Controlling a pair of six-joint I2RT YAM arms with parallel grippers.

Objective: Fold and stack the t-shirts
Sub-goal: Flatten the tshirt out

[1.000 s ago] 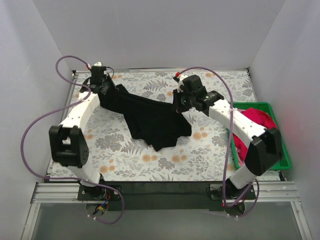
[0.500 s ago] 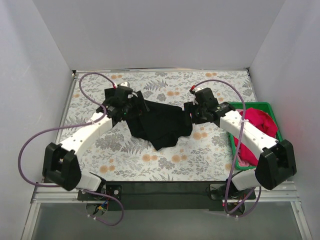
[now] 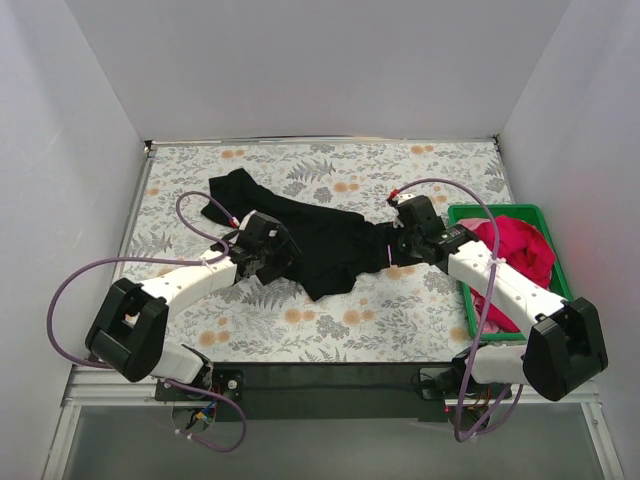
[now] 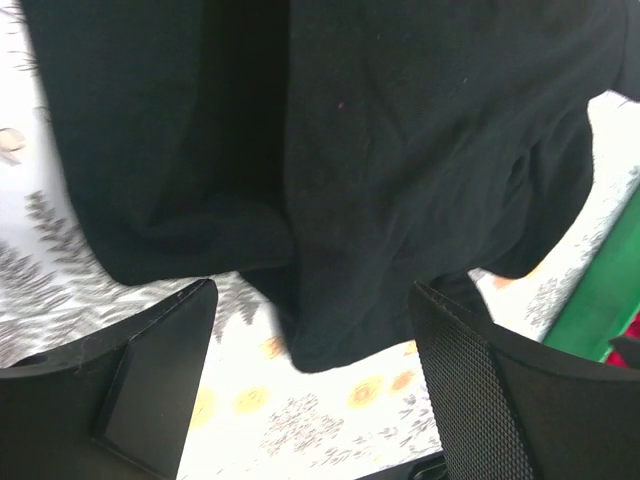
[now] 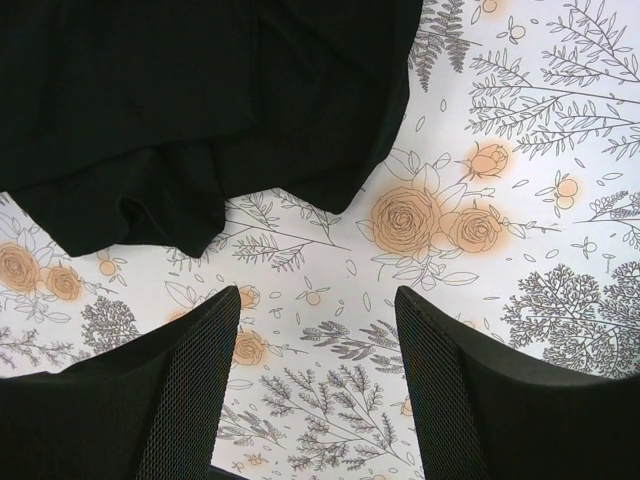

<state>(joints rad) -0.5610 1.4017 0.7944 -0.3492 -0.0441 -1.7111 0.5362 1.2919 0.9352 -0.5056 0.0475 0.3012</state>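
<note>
Under left hand (image 4: 312, 300), black t-shirt (image 4: 400, 150)

I am looking down on a table (image 3: 330, 335) that is wearing a white cloth (image 5: 520, 150) printed with grey ferns and orange roses. Through my wrist cameras the same print is showing up close and lying flat. Plain white walls are closing the table in: the back wall (image 3: 320, 70) is running along the far edge, while the left wall (image 3: 55, 150) and the right wall (image 3: 590, 110) are slanting in at the sides. Soft, even light is falling from above and throwing only faint shadows. A green crate (image 3: 495, 209) is sitting at the table's right edge. A silver metal rail (image 3: 100, 392) is running along the near edge, with a dull grey surface (image 3: 330, 445) showing below it.
</note>
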